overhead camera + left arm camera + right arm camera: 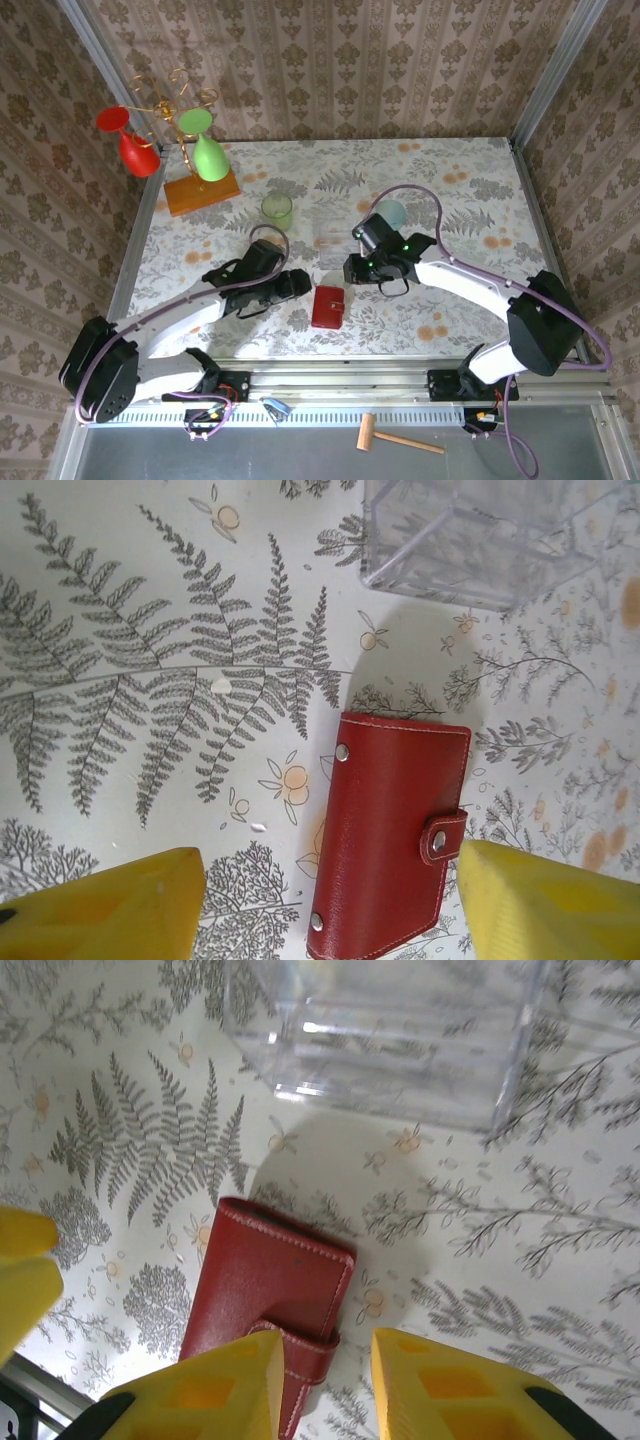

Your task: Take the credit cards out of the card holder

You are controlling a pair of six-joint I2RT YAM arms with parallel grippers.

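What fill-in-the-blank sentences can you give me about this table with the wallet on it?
1. The card holder is ___ in colour.
2. Its tab is snapped down, so the holder lies ___.
3. The box beyond it is made of ___ plastic.
4. Next to the red goblet is a ___ one.

Missing words: red; closed; clear; green.
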